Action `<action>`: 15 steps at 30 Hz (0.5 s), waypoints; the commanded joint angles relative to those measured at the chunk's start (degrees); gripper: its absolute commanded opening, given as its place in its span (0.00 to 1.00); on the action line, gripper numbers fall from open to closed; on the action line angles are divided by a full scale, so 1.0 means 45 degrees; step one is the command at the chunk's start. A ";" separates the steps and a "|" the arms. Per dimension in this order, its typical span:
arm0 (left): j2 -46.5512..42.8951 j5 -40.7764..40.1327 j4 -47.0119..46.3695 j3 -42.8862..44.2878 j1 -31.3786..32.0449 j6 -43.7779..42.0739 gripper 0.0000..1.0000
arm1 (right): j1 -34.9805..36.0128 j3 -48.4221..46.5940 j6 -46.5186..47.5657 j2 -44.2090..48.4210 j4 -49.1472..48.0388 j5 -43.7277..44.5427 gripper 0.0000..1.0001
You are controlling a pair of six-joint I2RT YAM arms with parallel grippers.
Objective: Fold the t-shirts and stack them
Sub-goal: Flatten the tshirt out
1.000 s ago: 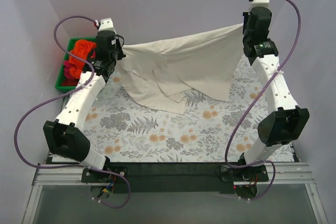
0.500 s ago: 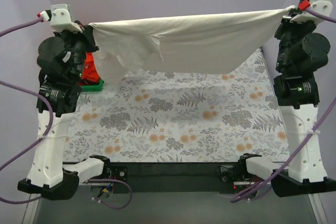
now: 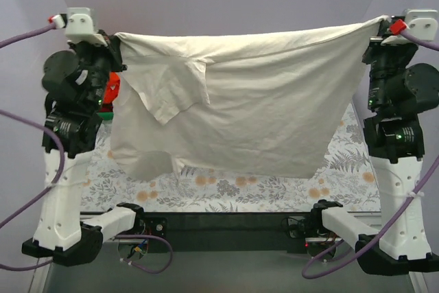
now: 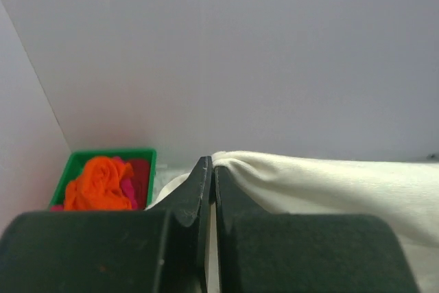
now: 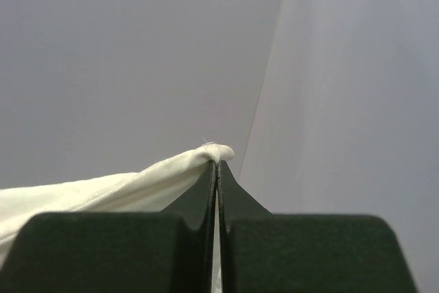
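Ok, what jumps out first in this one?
A large cream t-shirt hangs spread like a curtain across the middle, held up over the floral tablecloth. The left fingers and right fingers each pinch a top corner, shut on the cloth. Far left, a green bin holds a crumpled orange shirt.

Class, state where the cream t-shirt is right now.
In the top external view, the cream t-shirt hangs spread in mid-air, its upper corners pinched by the left tool and the right tool, above the floral tablecloth.
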State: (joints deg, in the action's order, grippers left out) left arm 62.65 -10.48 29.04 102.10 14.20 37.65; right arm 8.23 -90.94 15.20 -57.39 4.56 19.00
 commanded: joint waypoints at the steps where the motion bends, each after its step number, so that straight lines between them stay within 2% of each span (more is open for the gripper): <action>1: 0.1622 0.0160 0.0579 -0.1651 -0.0127 0.0050 0.00 | -0.0129 0.1083 0.0158 -0.0898 0.0550 0.0424 0.01; 6: 0.3223 0.0434 -0.1115 -0.5123 -0.0127 0.0734 0.00 | -0.0110 0.3718 -0.0545 -0.2011 -0.0170 0.1205 0.01; 7: 0.4057 0.0454 -0.1333 -0.5479 -0.0127 0.0755 0.00 | -0.0129 0.4594 -0.0546 -0.2574 -0.0540 0.1303 0.01; 10: 0.6047 0.0493 -0.2387 -0.6241 -0.0147 0.0892 0.00 | -0.0285 0.5752 -0.0740 -0.4211 -0.1754 0.1597 0.01; 15: 0.9296 -0.0112 -0.2858 -0.5445 -0.0147 0.1106 0.00 | -0.0598 0.5560 -0.1249 -0.7126 -0.2183 0.1987 0.01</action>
State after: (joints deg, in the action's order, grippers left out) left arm 102.76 -8.49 21.17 74.06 13.98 41.58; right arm 6.72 -64.51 11.73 -87.48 2.15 24.08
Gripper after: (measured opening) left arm 0.020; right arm 0.019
